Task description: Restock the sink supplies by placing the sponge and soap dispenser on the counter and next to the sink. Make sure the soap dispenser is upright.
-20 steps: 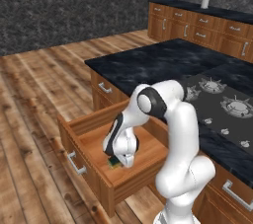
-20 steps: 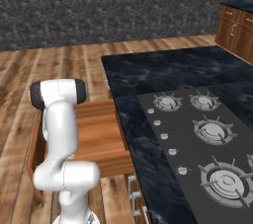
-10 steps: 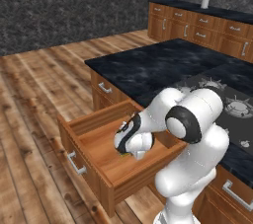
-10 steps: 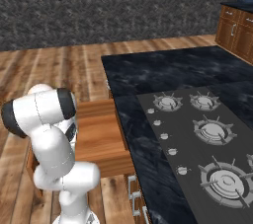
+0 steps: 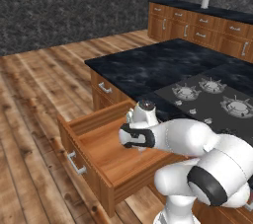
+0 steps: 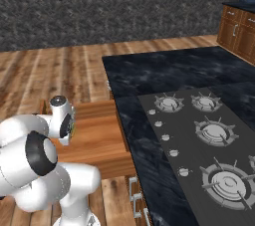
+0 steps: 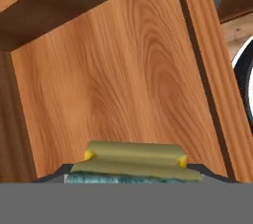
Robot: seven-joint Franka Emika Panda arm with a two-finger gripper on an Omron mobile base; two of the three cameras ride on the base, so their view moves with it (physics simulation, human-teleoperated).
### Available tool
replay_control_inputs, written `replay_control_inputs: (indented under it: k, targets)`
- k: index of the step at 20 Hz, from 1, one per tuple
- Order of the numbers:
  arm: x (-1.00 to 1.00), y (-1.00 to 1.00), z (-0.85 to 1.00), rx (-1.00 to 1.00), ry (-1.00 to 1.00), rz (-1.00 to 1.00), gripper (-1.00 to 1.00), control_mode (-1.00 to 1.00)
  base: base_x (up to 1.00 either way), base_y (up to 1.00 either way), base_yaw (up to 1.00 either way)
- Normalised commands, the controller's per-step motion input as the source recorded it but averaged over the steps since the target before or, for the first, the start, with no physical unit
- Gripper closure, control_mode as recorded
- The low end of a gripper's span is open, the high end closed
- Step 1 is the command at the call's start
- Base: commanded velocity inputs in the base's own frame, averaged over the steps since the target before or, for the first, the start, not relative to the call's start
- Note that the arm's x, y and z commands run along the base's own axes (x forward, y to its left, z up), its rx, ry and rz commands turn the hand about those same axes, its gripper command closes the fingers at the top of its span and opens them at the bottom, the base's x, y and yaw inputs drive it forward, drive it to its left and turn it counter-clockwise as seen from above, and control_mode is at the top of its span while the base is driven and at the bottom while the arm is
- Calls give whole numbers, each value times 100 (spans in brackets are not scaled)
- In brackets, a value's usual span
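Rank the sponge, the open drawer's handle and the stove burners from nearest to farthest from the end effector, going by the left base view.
1. Sponge: right at the end effector, over the open drawer.
2. Drawer handle: on the drawer front, toward the floor side.
3. Stove burners: on the island top, beyond the arm.

The sponge (image 7: 133, 161) is a small block, yellowish on its broad upper face with a dark greenish scrubbing layer along its near edge. It sits level at the very bottom of the hand view, above the bare wooden floor of the open drawer (image 7: 123, 85), whose side walls run past on either side; whether it touches that floor cannot be told. From the right base view a sliver of it (image 6: 73, 128) shows beside the arm's wrist.
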Motion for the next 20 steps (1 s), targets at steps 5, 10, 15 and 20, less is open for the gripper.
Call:
replay_control_inputs:
  k: [5, 10, 15, 20]
  targets:
    - [0, 0, 100, 0, 9, -18, 100, -100, 0, 0, 0]
    - [-2, -3, 100, 0, 10, -16, 100, -100, 0, 0, 0]
    - [-41, -30, 77, 0, 7, -13, 100, -100, 0, 0, 0]
    - [-54, -33, 72, 0, 0, -11, 100, -100, 0, 0, 0]
